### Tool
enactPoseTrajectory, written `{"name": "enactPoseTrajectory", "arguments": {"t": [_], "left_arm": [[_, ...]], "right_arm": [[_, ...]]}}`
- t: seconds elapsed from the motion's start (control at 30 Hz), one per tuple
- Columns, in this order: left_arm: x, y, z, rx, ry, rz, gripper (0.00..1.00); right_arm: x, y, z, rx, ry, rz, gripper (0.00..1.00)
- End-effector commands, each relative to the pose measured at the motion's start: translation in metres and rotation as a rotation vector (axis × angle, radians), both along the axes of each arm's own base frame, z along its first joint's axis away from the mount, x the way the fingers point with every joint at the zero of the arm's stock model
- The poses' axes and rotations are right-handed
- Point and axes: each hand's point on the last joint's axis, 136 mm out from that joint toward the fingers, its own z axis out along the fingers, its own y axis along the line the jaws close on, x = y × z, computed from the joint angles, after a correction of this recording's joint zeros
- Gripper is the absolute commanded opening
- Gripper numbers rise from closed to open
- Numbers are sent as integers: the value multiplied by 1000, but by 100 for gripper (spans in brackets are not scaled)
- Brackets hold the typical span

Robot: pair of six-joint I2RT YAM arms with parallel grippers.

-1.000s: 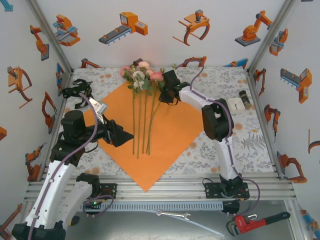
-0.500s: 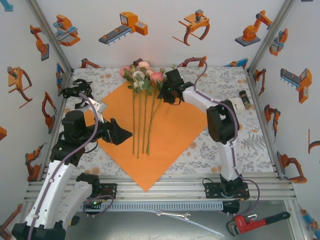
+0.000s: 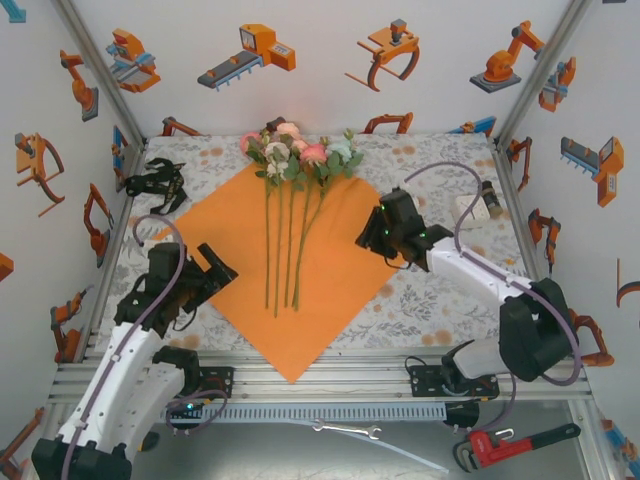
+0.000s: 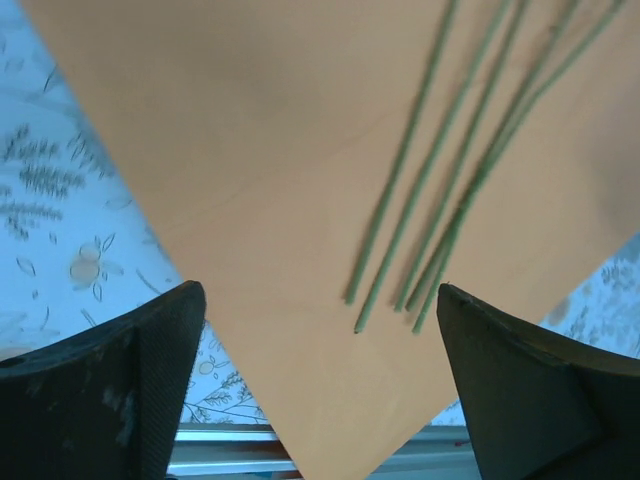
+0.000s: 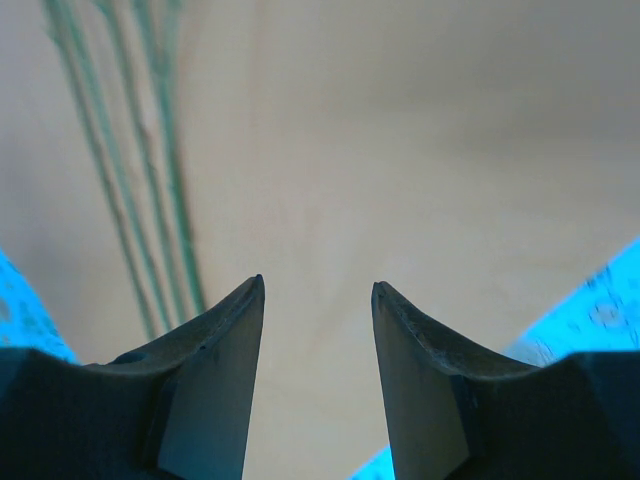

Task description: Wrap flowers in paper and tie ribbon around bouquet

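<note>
Flowers (image 3: 290, 152) lie flat down the middle of the paper (image 3: 335, 265), blooms twd the far edge of the desk (image 3: 450, 300), stem ends pointing at the near edge. My right claw (image 3: 374, 232) has backed off from the blooms and hangs over the paper's right corner, jaws part-spread, nothing btwn them. My left claw (image 3: 216, 270) has pulled back twd the near-left, spread wide, empty. The ribbon (image 3: 155, 184), prob. that black tangle by the far-left corner, sits untouched. Laying-out looks done; folding comes next.
</note>
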Motion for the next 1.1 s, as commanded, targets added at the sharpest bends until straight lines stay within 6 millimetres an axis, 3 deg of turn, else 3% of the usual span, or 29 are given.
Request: {"name": "enactPoseTrajectory", "arguments": {"t": [0.0, 0.2, 0.5, 0.63, 0.9, 1.07], "left_arm": [[-19, 8, -36, -76, 129, 160, 82], [-23, -6, -71, -153, 198, 152, 71], [-33, -15, -94, -160, 290, 161, 51], [-35, -28, -91, -212, 299, 146, 44], [-30, -52, -72, -325, 264, 115, 43], [-24, -68, -69, -358, 272, 84, 25]], "right_arm": [[-18, 2, -5, 41, 43, -16, 46], [-22, 2, -14, 39, 58, -17, 46], [-20, 1, -22, 15, 69, -20, 47], [-17, -1, -22, -12, 61, -9, 47], [-11, 2, -20, -30, 59, 14, 47], [-6, -1, -14, -82, 14, 77, 48]]}}
